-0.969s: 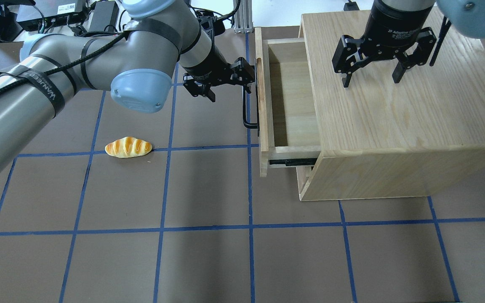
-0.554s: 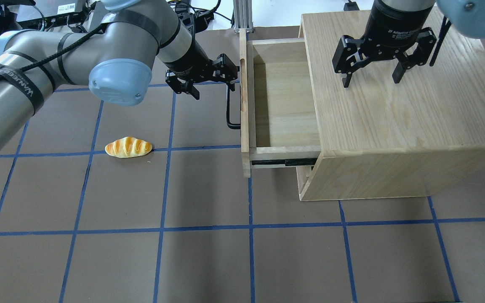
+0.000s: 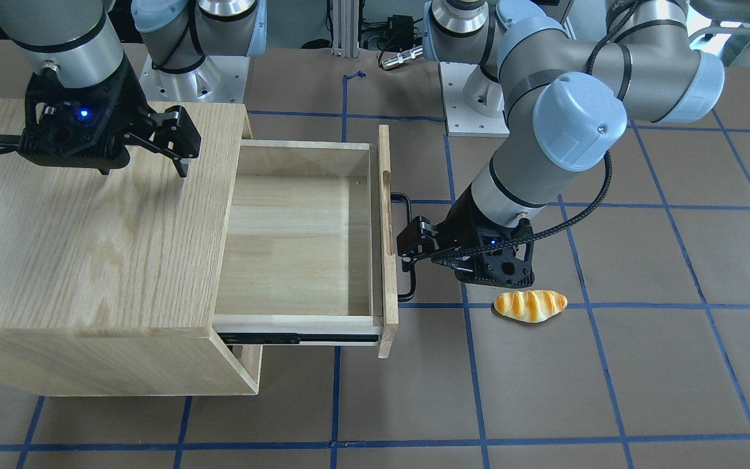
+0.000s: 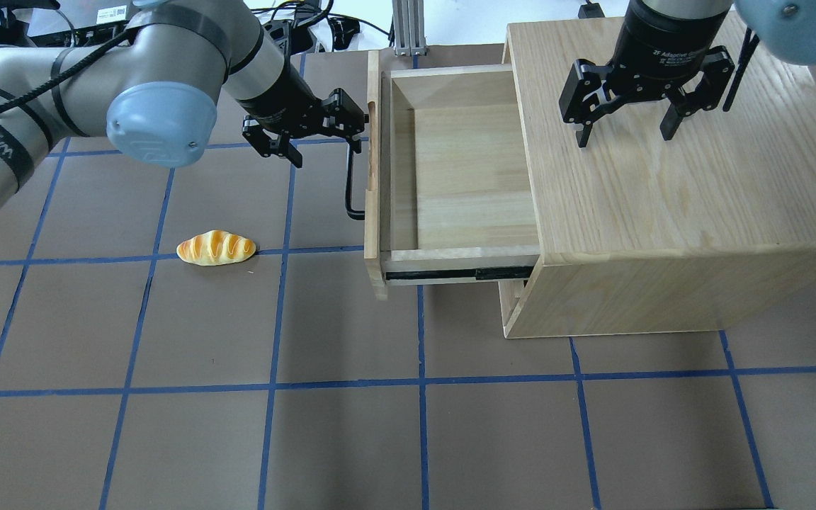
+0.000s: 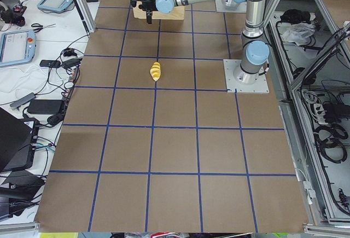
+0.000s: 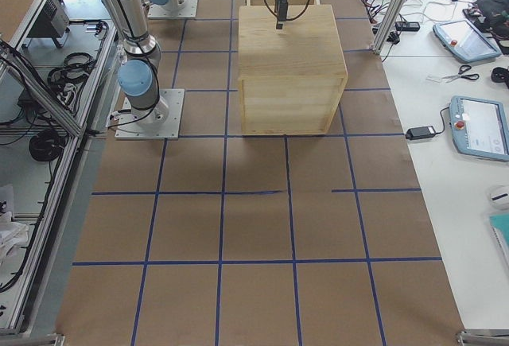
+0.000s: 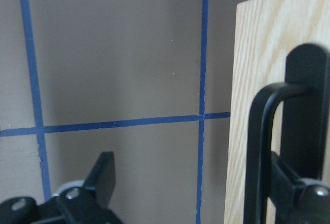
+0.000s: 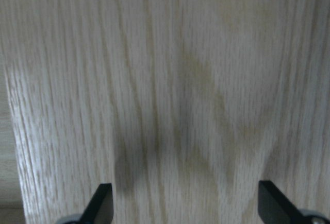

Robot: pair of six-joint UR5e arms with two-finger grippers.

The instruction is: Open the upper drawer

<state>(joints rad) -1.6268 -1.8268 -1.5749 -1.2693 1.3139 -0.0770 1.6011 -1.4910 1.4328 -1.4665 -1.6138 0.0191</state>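
Note:
The upper drawer [image 4: 465, 177] is pulled well out of the light-wood cabinet [image 4: 663, 198], and its inside is bare; it also shows in the front view [image 3: 297, 247]. Its black bar handle [image 4: 353, 180] faces left. My left gripper [image 4: 326, 138] is open with its jaws wide apart. In the left wrist view one finger [image 7: 291, 188] sits behind the handle bar [image 7: 258, 152], hooked on it. My right gripper [image 4: 624, 134] is open and empty, just above the cabinet top.
A toy bread roll [image 4: 215, 248] lies on the brown mat left of the drawer, near my left wrist in the front view [image 3: 530, 306]. The lower drawer front [image 4: 506, 304] stays in beneath the upper drawer. Blue tape lines grid the mat.
My left gripper has moved left with a finger hooked on the handle, and the upper drawer has slid further out. The right gripper has not moved.

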